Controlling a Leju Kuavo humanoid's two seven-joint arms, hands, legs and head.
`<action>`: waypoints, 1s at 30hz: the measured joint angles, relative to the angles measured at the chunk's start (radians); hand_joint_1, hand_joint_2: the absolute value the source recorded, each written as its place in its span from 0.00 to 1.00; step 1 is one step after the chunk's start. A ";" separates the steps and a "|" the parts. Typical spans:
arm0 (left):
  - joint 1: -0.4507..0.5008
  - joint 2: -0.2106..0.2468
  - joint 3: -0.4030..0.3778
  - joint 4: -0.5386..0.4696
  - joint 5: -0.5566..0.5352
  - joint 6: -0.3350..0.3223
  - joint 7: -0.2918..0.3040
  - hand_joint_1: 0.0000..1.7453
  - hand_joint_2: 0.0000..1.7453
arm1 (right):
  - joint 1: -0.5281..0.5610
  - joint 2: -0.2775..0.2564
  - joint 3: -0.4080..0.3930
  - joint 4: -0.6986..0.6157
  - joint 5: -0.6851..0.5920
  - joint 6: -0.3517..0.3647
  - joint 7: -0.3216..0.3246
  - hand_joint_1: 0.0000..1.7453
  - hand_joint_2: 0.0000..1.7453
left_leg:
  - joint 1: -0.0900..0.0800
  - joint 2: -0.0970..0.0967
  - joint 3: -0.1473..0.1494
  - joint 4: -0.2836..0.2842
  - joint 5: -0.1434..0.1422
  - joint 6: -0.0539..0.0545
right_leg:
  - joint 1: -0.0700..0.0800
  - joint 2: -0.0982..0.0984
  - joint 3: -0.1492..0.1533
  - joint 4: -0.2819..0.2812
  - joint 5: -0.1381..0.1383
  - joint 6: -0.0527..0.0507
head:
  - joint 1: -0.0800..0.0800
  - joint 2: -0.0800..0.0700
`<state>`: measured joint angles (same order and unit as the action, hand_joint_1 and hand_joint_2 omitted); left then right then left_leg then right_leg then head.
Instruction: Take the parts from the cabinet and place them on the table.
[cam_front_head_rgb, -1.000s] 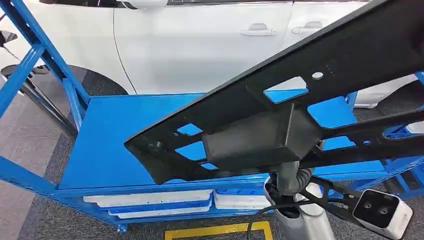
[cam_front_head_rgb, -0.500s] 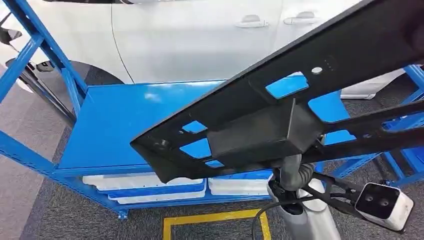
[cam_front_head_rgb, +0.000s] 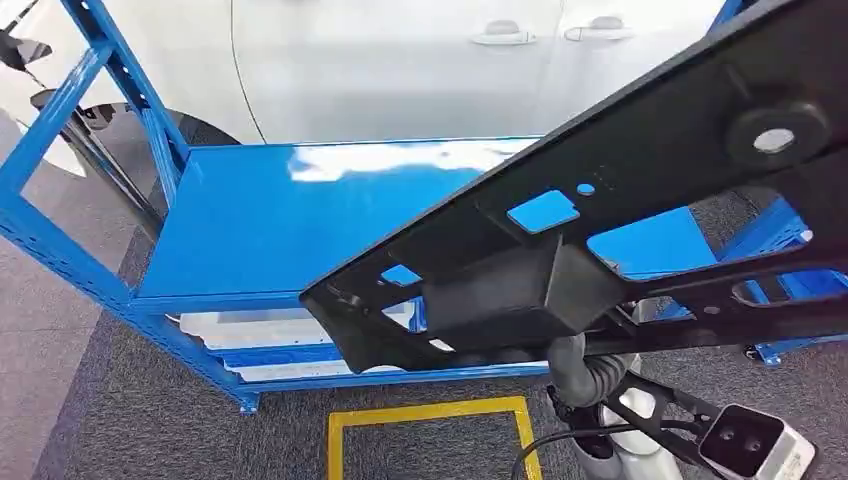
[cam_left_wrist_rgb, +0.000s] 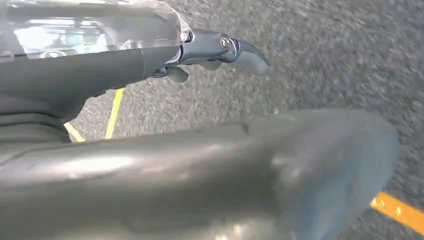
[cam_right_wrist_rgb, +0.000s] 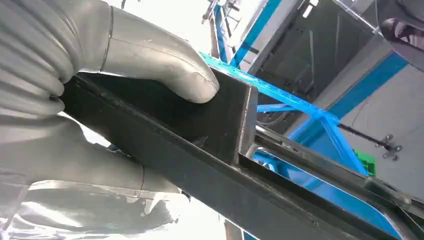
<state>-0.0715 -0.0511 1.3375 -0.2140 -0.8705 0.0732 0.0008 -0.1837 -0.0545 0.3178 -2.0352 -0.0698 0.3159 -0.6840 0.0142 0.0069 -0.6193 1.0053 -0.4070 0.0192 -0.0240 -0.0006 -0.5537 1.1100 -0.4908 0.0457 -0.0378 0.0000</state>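
Note:
A long black plastic part (cam_front_head_rgb: 640, 190) with several cut-outs slants across the head view, its low end over the front edge of the blue shelf (cam_front_head_rgb: 290, 220) and its high end at the upper right. My right hand (cam_right_wrist_rgb: 105, 75) grips it from below, the grey thumb pressed on a boxy block of the black part (cam_right_wrist_rgb: 220, 125). In the head view the part hides that hand, and my right forearm (cam_front_head_rgb: 590, 375) rises under it. My left hand (cam_left_wrist_rgb: 165, 160) hangs over the grey carpet, fingers (cam_left_wrist_rgb: 225, 47) apart from the thumb and holding nothing.
The blue steel cabinet frame (cam_front_head_rgb: 70, 250) stands ahead, with white parts (cam_front_head_rgb: 260, 330) on its lower shelf. A white car (cam_front_head_rgb: 400, 60) is parked right behind it. Yellow floor tape (cam_front_head_rgb: 430, 412) marks a box on the carpet in front.
The whole picture has shifted as the camera moved. The black part stays in my right hand, and its low end now sits further right and lower in the picture.

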 joint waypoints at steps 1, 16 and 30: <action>0.002 0.005 0.004 -0.002 -0.001 0.001 0.000 0.00 0.00 | 0.000 0.000 -0.005 -0.008 0.000 0.006 0.000 1.00 1.00 | -0.001 -0.001 -0.005 0.005 0.006 -0.007 | 0.000 0.001 0.055 -0.087 -0.031 -0.004 | 0.000 0.000; 0.010 0.016 0.011 -0.006 -0.013 -0.016 -0.002 0.00 0.00 | 0.044 -0.001 -0.035 -0.026 0.017 0.039 0.000 1.00 1.00 | -0.008 -0.004 0.111 0.058 -0.081 -0.013 | 0.030 -0.003 -0.062 -0.118 0.086 -0.067 | -0.001 0.000; 0.002 0.009 0.011 -0.006 -0.023 -0.028 -0.012 0.00 0.00 | 0.027 -0.015 -0.040 -0.023 0.017 0.023 0.000 1.00 1.00 | -0.006 0.004 0.042 -0.009 -0.026 0.004 | 0.008 -0.002 -0.040 0.037 0.009 -0.008 | -0.001 0.000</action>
<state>-0.0698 -0.0420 1.3481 -0.2201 -0.8930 0.0454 -0.0114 -0.1565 -0.0690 0.2781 -2.0581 -0.0526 0.3391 -0.6844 0.0086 0.0105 -0.5770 0.9961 -0.4335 0.0231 -0.0159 -0.0023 -0.5933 1.1468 -0.4819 0.0378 -0.0385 0.0000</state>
